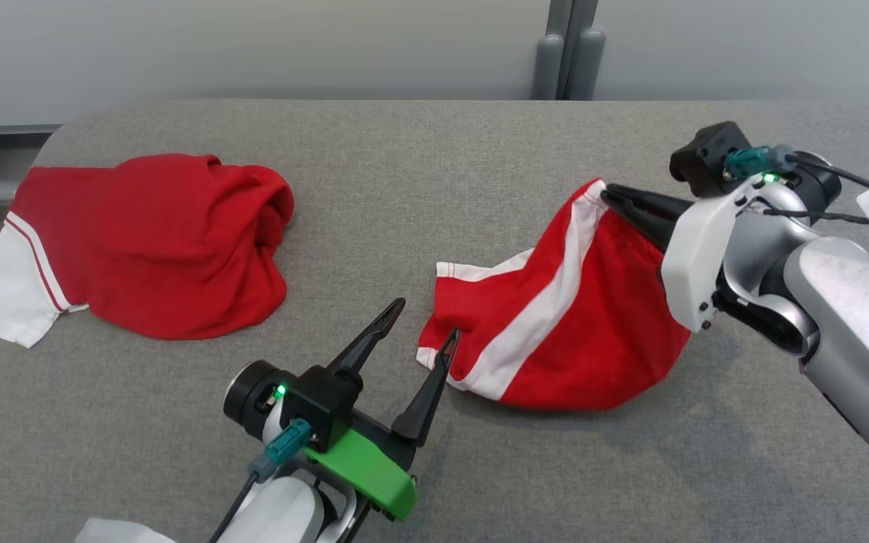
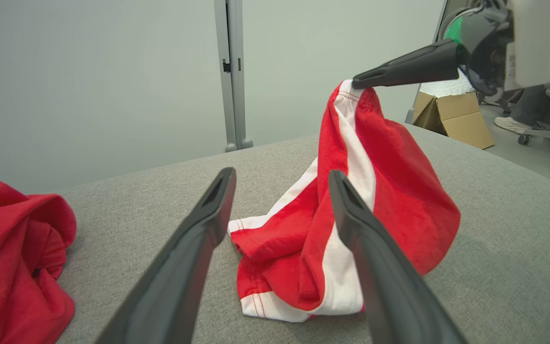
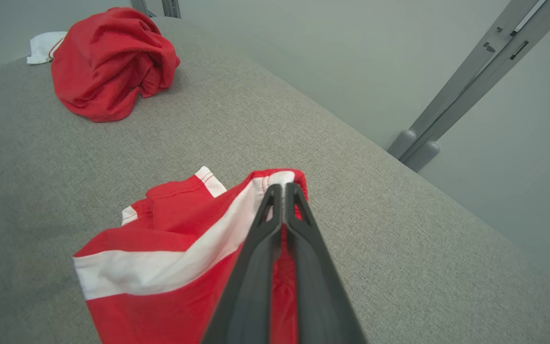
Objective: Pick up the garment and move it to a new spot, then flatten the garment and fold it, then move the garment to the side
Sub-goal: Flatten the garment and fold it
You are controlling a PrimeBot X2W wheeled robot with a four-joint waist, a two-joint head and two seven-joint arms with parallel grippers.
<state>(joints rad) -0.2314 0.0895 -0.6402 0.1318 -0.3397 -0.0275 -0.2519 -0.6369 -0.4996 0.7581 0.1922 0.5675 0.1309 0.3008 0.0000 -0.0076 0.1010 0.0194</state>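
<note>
The right gripper (image 1: 610, 194) is clamping with its two fingers pressed tight together, holding the garment (image 1: 570, 332) by the top end of its white stripe. The garment, red shorts-like cloth with a broad white band and white hems, is hanging tent-like from that pinched point. Its lower folds are resting on the bench (image 1: 404, 173), in the right half and about midway between the far and near edges. The right arm is reaching in from the bench's right edge, fingers pointing toward the left edge, so the cloth is draping below the fingertips and toward the near edge from them. The left gripper (image 1: 425, 320) is hovering near the middle of the near edge with its fingers spread wide and nothing between them. It is aiming at the garment's white-hemmed corner nearest the left edge. One fingertip is sitting right at that corner in the head view; whether it is touching the cloth I cannot tell. A crumpled red shirt (image 1: 155, 241) with a white sleeve is lying well apart by the left edge. In the left wrist view a cardboard box (image 2: 451, 119) is standing on the floor beyond the bench.
</note>
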